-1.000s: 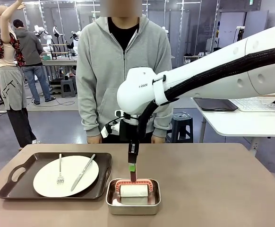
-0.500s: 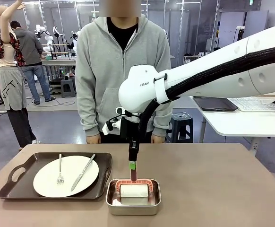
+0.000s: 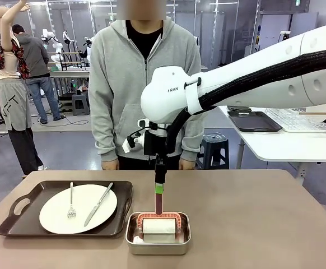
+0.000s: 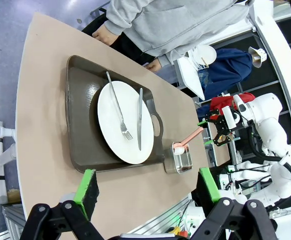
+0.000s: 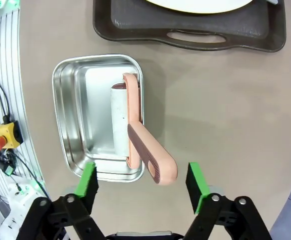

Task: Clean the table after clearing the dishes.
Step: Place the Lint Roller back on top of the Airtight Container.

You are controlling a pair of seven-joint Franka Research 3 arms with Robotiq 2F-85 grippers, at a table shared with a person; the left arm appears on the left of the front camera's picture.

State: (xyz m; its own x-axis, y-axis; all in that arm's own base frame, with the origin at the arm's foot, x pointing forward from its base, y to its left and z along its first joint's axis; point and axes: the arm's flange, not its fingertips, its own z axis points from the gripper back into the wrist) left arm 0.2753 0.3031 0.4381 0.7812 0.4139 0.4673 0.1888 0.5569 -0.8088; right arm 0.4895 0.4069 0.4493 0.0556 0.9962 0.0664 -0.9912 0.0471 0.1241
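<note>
Table: you have the large rectangular brownish-taupe table (image 3: 264,224) under both arms; everything on it sits in the near left half.
Right arm: your white right arm (image 3: 252,78) comes in from the right across the middle, its wrist bent straight down over the pan.
Person: a person in a grey hooded jacket (image 3: 146,84) stands at the far edge with arms hanging down.
Tray: the dark brown rectangular handled tray (image 3: 124,193) lies at the near left, just beside the pan and to the left of your right gripper.
Plate: 1 round white dinner plate (image 3: 54,216) rests on the tray.
Pan: the small rectangular steel pan (image 3: 157,246) sits directly below the right gripper.
Roller: a white cleaning roller with a pink handle (image 3: 158,226) lies in the pan, its handle standing upright.
Right gripper: your right gripper (image 5: 141,172) points down with its 2 fingers spread wide. The handle's end shows between the green pads (image 5: 89,182), clear of both.
Left gripper: your left gripper (image 4: 146,177) hangs high above the table, fingers wide apart and holding nothing, with tray and plate well below.
Cutlery: 1 silver knife (image 3: 98,204) and 1 silver fork (image 3: 71,202) lie side by side on the plate, apart.
</note>
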